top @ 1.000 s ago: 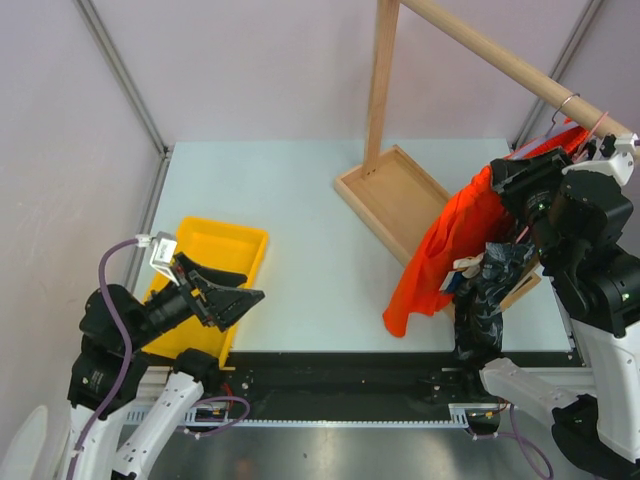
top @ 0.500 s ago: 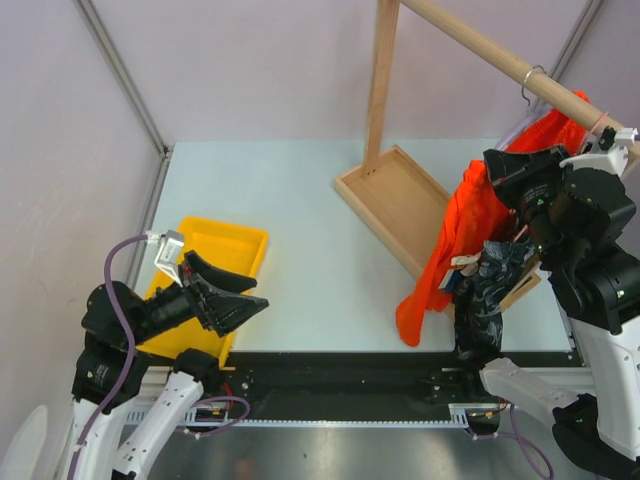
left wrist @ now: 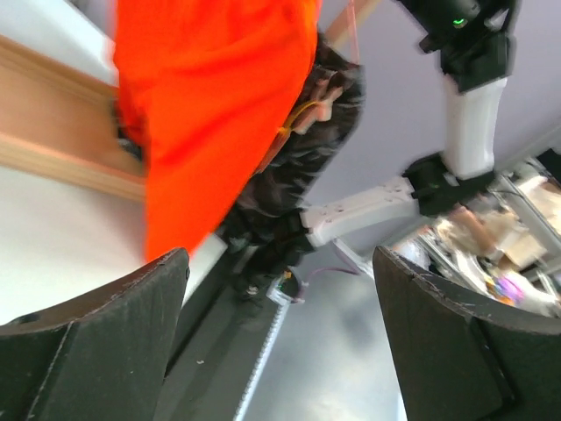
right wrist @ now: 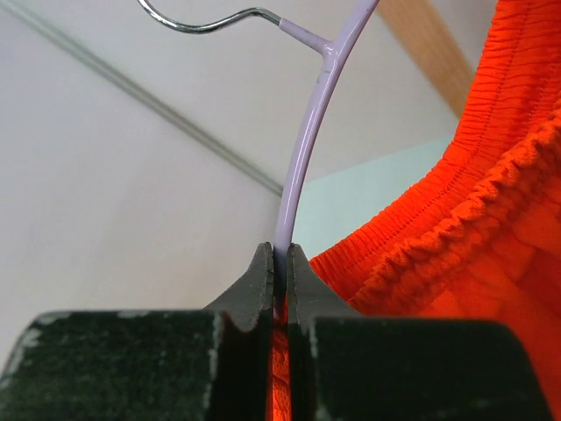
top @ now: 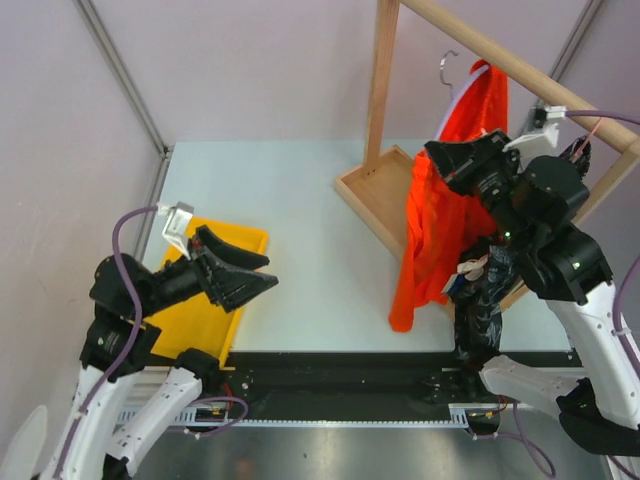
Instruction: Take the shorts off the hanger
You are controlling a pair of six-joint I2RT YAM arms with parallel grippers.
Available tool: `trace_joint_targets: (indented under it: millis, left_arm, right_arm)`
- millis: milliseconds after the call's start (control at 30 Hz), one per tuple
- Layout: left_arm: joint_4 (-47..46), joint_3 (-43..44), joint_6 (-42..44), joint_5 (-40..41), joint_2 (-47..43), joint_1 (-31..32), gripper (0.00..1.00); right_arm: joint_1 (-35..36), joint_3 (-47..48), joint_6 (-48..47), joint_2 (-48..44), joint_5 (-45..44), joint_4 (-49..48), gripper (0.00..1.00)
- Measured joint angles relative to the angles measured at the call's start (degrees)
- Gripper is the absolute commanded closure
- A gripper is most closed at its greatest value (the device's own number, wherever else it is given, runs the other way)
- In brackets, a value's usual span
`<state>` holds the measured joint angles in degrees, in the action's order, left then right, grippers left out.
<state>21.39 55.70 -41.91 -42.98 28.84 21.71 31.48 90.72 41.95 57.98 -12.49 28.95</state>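
Our right gripper (right wrist: pixel 280 254) now clenches the lilac hanger (right wrist: pixel 307 123), lifted off the rail (top: pixel 440 22) with the orange shorts (top: pixel 435 230); our left gripper (top: pixel 268 273) waits released, ready to pull them.

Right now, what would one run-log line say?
right gripper: shut on hanger | orange shorts: on hanger | left gripper: open, empty | dark shorts: not gripped

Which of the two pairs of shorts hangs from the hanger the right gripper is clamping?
The bright orange pair: it drapes from the lilac hanger pinched in the right gripper. The dark mottled pair hangs lower, ungripped.
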Motion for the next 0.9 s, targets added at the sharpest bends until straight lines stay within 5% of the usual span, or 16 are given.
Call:
trace_joint_targets:
  millis: [167,400,600,900]
  left_arm:
    - [-1.5,7.9,1.9,9.1,10.2,15.4,0.09]
    - [-0.5,20.5,11.0,36.7,23.4,45.4,0.1]
    - [0.5,20.7,14.5,51.9,27.0,52.8,0.14]
    - [1.4,20.5,13.9,63.9,26.0,54.7,0.3]
  right_arm:
    - [13.4,-1.3,-2.7,2.2,-6.1,-2.7,1.0]
    - [32.6,-2.8,-5.7,4.1,-20.1,-7.2,1.0]
    - [39.1,-5.8,-4.1,4.0,-28.1,-8.7,1.0]
    - [42.6,-7.2,-2.2,3.8,-31.9,-8.7,1.0]
